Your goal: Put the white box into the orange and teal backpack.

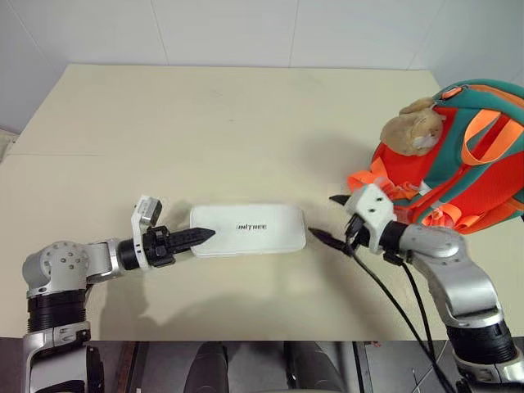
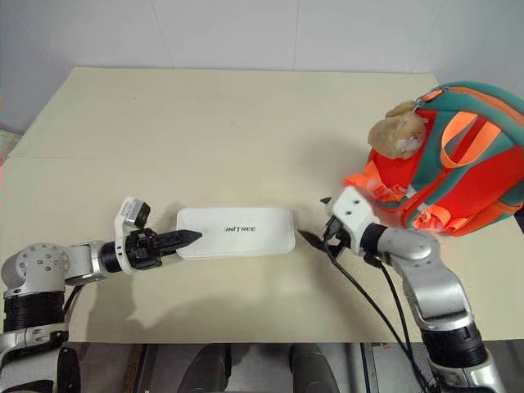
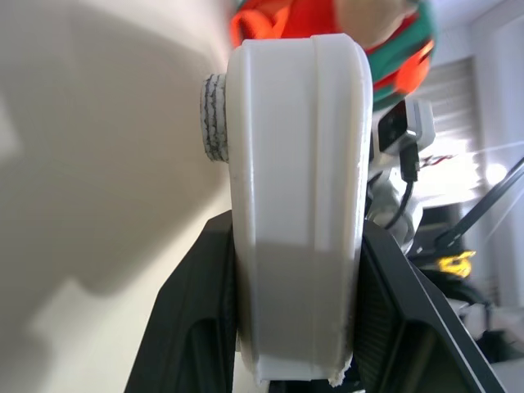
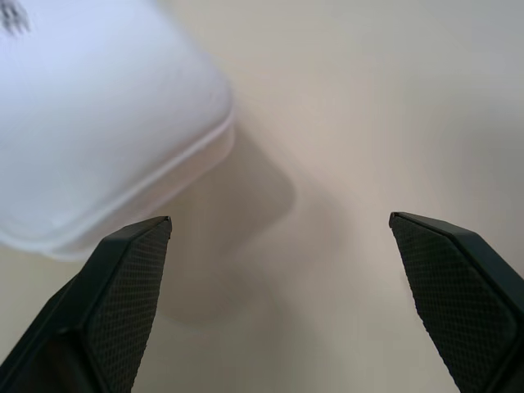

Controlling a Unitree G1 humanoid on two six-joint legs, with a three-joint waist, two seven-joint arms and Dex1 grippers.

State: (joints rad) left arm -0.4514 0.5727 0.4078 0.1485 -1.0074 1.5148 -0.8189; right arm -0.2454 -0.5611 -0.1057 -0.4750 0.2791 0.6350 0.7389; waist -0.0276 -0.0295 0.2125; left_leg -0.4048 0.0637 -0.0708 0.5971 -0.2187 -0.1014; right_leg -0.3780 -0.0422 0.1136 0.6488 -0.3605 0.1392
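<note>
The white box with dark lettering is held just above the front middle of the table. My left gripper is shut on its left end, one black finger on each face. A shadow under the box's right corner shows that end a little off the table. My right gripper stands open just off the box's right end, not touching it, with only bare table between its fingers. The orange and teal backpack sits at the table's right edge behind the right gripper, with a tan plush charm on it.
The cream table stretches bare behind the box to a white wall. Black cables hang from the right wrist toward the table's front edge.
</note>
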